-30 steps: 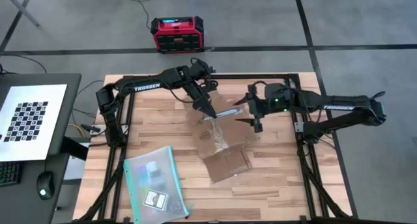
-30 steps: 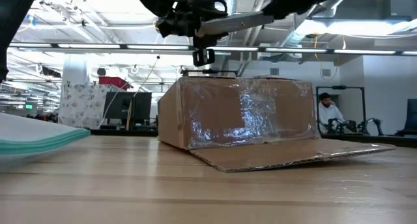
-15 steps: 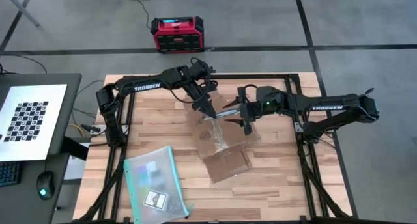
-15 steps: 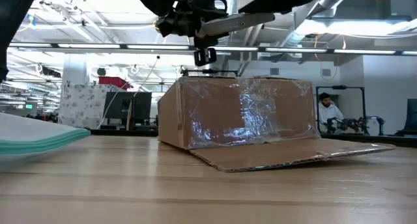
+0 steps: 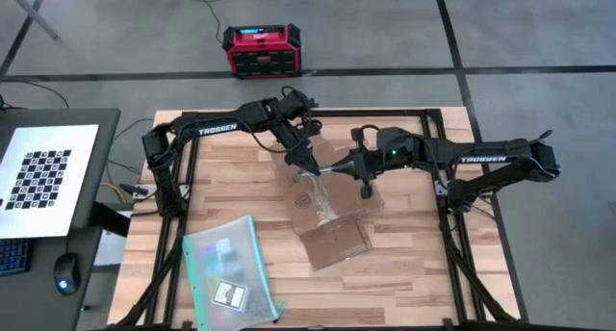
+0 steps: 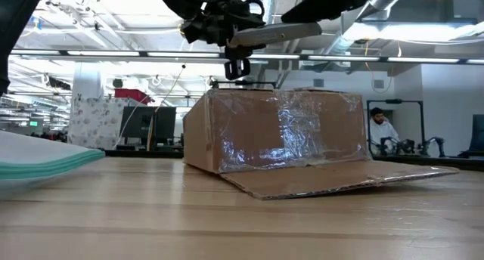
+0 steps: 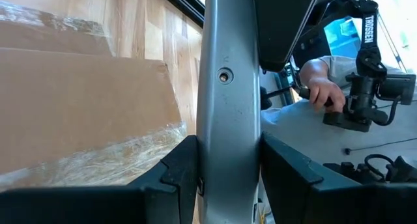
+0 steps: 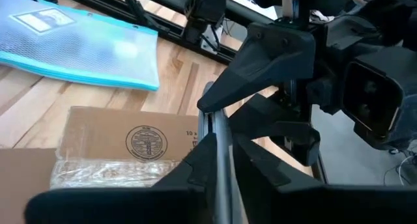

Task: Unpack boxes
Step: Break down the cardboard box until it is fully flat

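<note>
The brown cardboard box (image 5: 327, 211) stands mid-table, shiny tape on its side (image 6: 291, 135), one flap (image 6: 340, 181) lying open on the wood. A flat silver metal tool (image 5: 330, 166) hangs roughly level above the box's far top, also seen in the low view (image 6: 276, 32). My left gripper (image 5: 306, 165) is shut on its left end and my right gripper (image 5: 355, 165) on its right end. My left gripper pinches the silver tool's narrow long edges between its two fingers, slanting down from the table's far left. The tool runs on ahead past the fingers, clear of the box. My right gripper has the tool's other end (image 8: 215, 129) between its two fingers, the thin edge showing. The fingers come from the table's right, slanting slightly down, and lie along the tool.
A clear teal-edged pouch (image 5: 226, 268) lies at the near left of the table. A red and black case (image 5: 258, 50) sits on the floor beyond the far edge. A person (image 6: 382, 128) shows in the room behind; a hand (image 7: 319, 90) grips a handle off the table.
My right gripper has gone toward the table's left, up to the tool's free end, and has shut on it. The left gripper and the tool have kept their place above the box.
</note>
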